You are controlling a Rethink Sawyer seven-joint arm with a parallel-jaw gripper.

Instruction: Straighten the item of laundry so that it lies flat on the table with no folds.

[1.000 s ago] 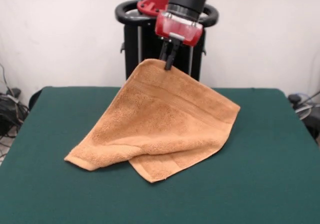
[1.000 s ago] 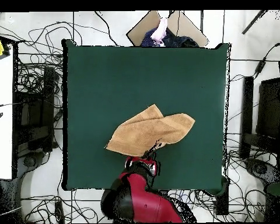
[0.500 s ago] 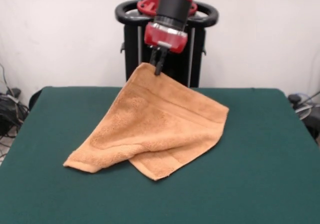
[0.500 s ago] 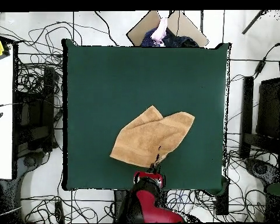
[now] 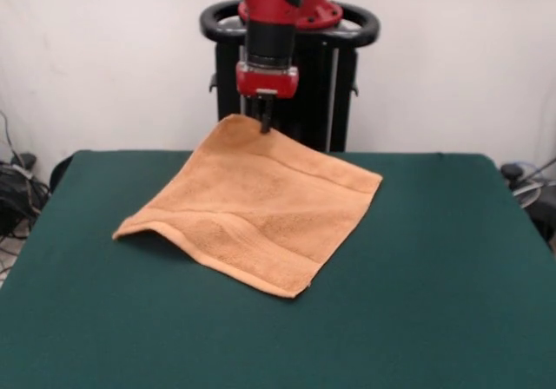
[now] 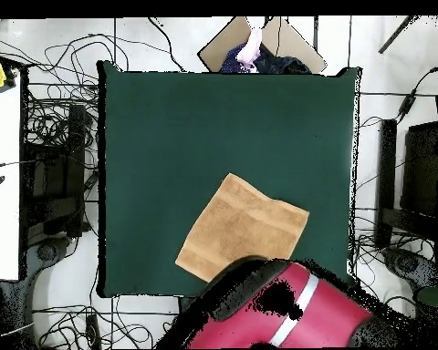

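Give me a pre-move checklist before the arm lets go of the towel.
1. Hold: end effector shut on the far corner of the towel, ok.
2. Fold opened out: towel shows as a single spread layer in the front view, ok.
3. Fully flat: not ok; the held corner is lifted off the table, and the left edge humps up.
4. Towel inside table edges: ok in the front view; in the overhead view the arm covers the side nearest the robot, cannot tell there.
5. Room around the towel: bare green top on the visible sides, ok.
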